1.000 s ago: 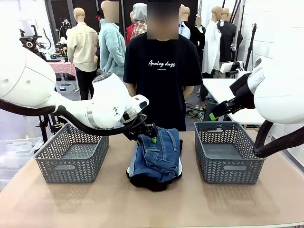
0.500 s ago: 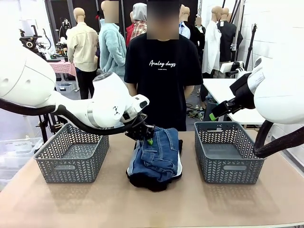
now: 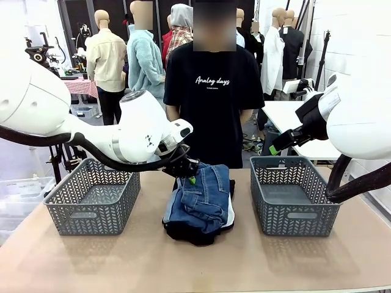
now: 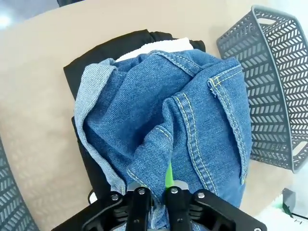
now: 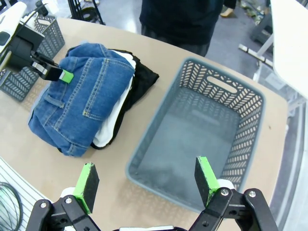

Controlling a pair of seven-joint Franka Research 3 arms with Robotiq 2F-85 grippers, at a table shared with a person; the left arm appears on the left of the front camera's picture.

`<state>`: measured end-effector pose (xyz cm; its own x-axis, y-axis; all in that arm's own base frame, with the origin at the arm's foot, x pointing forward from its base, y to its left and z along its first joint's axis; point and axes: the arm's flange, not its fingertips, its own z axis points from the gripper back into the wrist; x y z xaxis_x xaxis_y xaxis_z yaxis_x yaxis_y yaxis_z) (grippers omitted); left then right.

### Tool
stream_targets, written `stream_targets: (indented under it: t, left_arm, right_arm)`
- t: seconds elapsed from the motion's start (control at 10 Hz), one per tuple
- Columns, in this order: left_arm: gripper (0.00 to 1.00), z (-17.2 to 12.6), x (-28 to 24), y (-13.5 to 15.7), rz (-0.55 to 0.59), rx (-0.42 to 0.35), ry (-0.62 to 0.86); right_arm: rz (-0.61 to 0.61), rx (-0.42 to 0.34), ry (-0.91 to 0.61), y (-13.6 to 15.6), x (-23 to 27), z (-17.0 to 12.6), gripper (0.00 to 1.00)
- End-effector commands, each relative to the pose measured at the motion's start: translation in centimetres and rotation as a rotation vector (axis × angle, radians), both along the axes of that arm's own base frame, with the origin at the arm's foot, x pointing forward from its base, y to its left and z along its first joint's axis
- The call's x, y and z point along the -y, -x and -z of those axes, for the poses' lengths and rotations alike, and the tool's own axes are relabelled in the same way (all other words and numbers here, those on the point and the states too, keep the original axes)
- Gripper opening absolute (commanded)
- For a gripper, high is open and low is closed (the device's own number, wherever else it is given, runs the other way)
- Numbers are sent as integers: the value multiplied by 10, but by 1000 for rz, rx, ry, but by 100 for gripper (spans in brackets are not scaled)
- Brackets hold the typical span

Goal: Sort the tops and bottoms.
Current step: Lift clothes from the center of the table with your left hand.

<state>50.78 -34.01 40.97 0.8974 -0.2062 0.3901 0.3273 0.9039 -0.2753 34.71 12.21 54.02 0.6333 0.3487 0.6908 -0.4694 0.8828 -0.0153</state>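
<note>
We hold the blue denim garment [image 3: 204,198], atop the pile [image 3: 189,233] on the counter [image 3: 195,268], by a fold in our shut left claw [image 3: 192,178], seemingly to lift it clear; our right claw [image 5: 147,183] waits wide open, empty.

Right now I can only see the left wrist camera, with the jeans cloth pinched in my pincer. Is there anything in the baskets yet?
Observer: Not in the right basket. The right wrist view shows its floor bare.
Operator: What about the other basket?
Observer: From the front, the left basket looks bare inside too.
Operator: And what is my other pincer doing?
Observer: The right pincer is wide open, holds nothing, and hangs above the right basket.
</note>
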Motion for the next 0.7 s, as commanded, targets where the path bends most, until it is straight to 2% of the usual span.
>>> stream_targets:
  t: [0.0,0.1,0.2,0.4,0.6]
  left_arm:
    - [0,3,0,0,-10,-16,11]
    - [0,0,0,0,0,0,0]
    - [0,-20,9,8,28,27,9]
    - [0,-75,40,22,103,86,-58]
    - [0,-122,68,33,109,111,-169]
  right_arm:
    - [-2,-6,-2,2,1,4,100]
    - [0,0,0,0,0,0,100]
    - [66,-14,28,12,5,-4,100]
    - [178,-43,36,33,27,2,100]
    - [256,-90,25,42,46,14,100]
